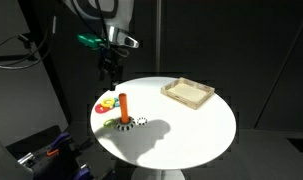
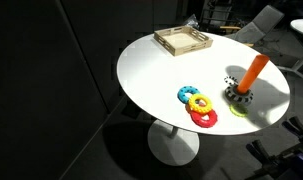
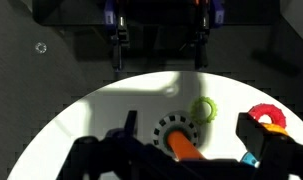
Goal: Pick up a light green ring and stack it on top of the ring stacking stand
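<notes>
The light green ring (image 3: 203, 109) lies flat on the white table, right beside the ring stacking stand. It shows in both exterior views (image 1: 123, 126) (image 2: 237, 111). The stand is an upright orange peg (image 1: 122, 104) (image 2: 253, 72) (image 3: 181, 148) with a black-and-white dotted ring (image 3: 169, 128) around its foot. My gripper (image 1: 111, 68) hangs well above the table, over the stand. In the wrist view its two dark fingers (image 3: 171, 160) are spread wide apart and hold nothing.
Red (image 2: 204, 118), yellow (image 2: 200, 103) and blue (image 2: 187, 94) rings lie in a cluster near the stand; the red one shows in the wrist view (image 3: 269, 117). A wooden tray (image 1: 188, 93) (image 2: 183, 40) stands at the table's far side. The round table's edge (image 2: 141, 100) is close.
</notes>
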